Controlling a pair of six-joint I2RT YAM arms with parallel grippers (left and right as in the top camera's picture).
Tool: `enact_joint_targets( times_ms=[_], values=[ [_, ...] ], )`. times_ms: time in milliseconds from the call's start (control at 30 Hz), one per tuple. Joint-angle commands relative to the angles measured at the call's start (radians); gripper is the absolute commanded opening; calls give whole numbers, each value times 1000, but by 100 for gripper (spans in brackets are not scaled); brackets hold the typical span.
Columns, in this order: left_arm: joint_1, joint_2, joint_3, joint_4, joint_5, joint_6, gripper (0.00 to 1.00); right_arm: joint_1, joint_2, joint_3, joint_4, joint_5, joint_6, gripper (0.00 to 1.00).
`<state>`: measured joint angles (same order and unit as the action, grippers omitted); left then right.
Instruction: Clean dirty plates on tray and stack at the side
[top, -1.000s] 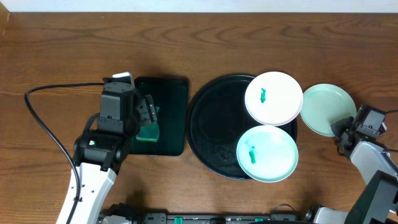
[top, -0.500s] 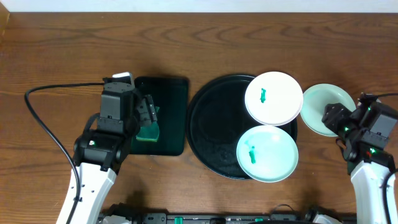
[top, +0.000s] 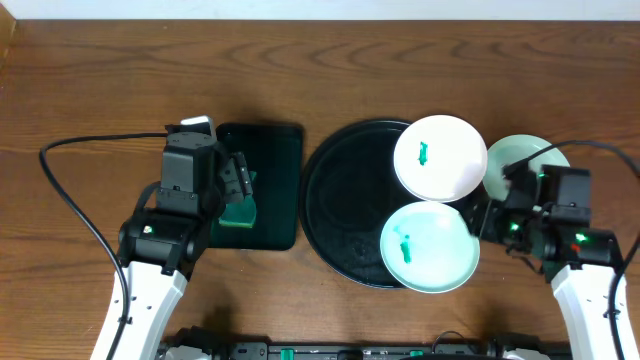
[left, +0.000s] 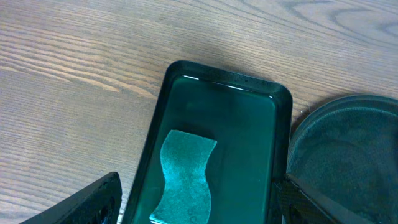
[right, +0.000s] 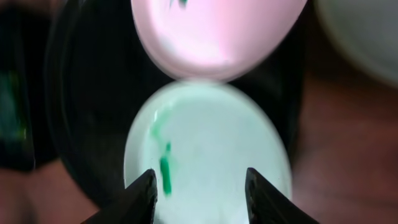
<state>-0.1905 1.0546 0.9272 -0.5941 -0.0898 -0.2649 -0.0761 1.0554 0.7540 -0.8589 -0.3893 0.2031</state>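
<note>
A green sponge lies in a rectangular black tray on wooden table

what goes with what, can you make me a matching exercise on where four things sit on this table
Things:
1 white plate
2 mint plate with smear
3 sponge
4 left gripper

Places or states:
a lying in the rectangular tray
b open, above the rectangular tray
c far right part of the round tray
d near right part of the round tray

Pairs: 1-c, 2-d, 3-a, 4-b
</note>
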Motion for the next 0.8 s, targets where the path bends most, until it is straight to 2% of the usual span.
enact_joint_targets(
  times_ms=[0,267,367,400,500,567,600,633,700,767],
  values=[
    [5,2,8,2,-16,-1,81,19,-6,14,-53,-8,-25,45],
    [5,2,8,2,-16,-1,80,19,-6,14,-229,-87,-10,50],
    [5,2,8,1,-16,-1,80,18,-6,14,-264,-74,-6,56],
    [5,2,8,2,-16,-1,80,18,-6,14,-270,-63,6,55],
    [5,2,8,2,-16,-1,81,18,-6,14,-287,14,86,40],
    [5,2,8,1,-16,-1,80,18,-6,14,-294,42,121,40],
    [5,2,8,1,-16,-1,80,18,-6,14,-294,41,123,43],
    [5,2,8,1,-16,-1,81,18,-6,14,-293,40,126,59],
    [5,2,8,2,-16,-1,81,18,-6,14,-293,40,161,99],
    [5,2,8,1,-16,-1,81,18,-6,14,-293,41,166,99]
  ],
)
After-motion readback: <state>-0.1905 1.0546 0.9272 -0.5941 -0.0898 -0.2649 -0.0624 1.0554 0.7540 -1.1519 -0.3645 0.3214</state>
